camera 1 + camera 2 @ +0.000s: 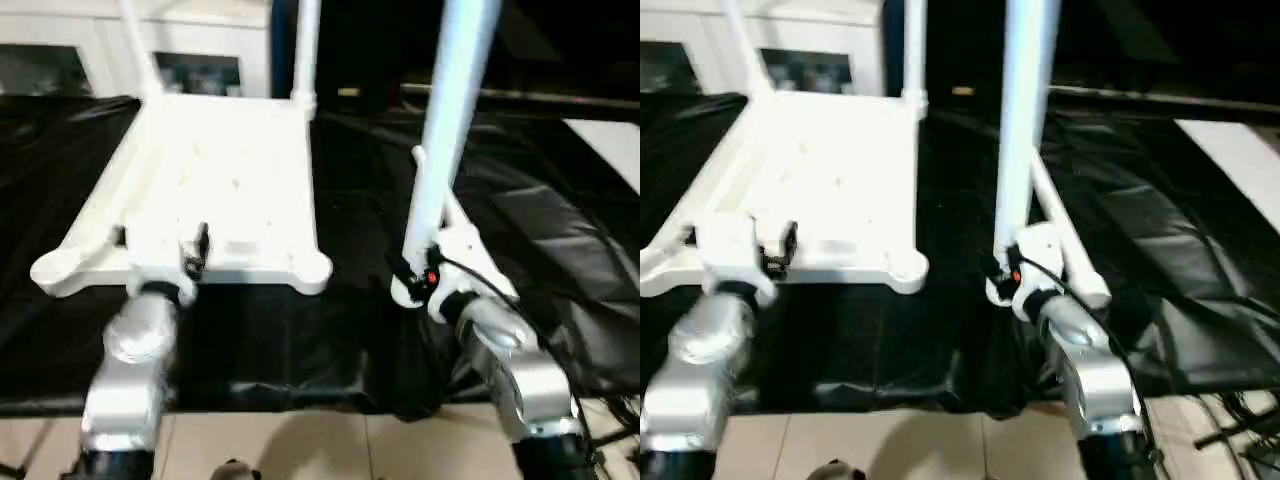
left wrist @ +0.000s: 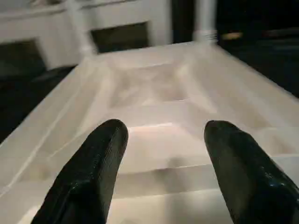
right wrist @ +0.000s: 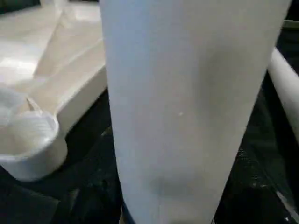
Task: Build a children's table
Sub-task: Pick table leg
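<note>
The white table top [image 1: 230,170] lies underside up on a black sheet. Two white legs [image 1: 305,50] [image 1: 135,40] stand in its far corner sockets. The near corner sockets [image 1: 315,270] [image 1: 55,270] hold nothing. My left gripper [image 2: 163,128] hovers open over the middle of the top's near edge, its black fingers [image 2: 93,168] apart above the ribbed underside. To the right of the top, my right gripper [image 1: 415,280] is shut on the lower end of a third leg [image 1: 450,120], held nearly upright. A fourth leg [image 1: 1058,225] lies on the sheet just behind it.
The black sheet [image 1: 560,250] covers a work table around the top, with bare floor tiles [image 1: 300,445] below its near edge. White cabinets [image 1: 60,50] stand at the back left. A white panel [image 1: 610,150] lies at the far right. Cables [image 1: 1240,440] trail by my right arm.
</note>
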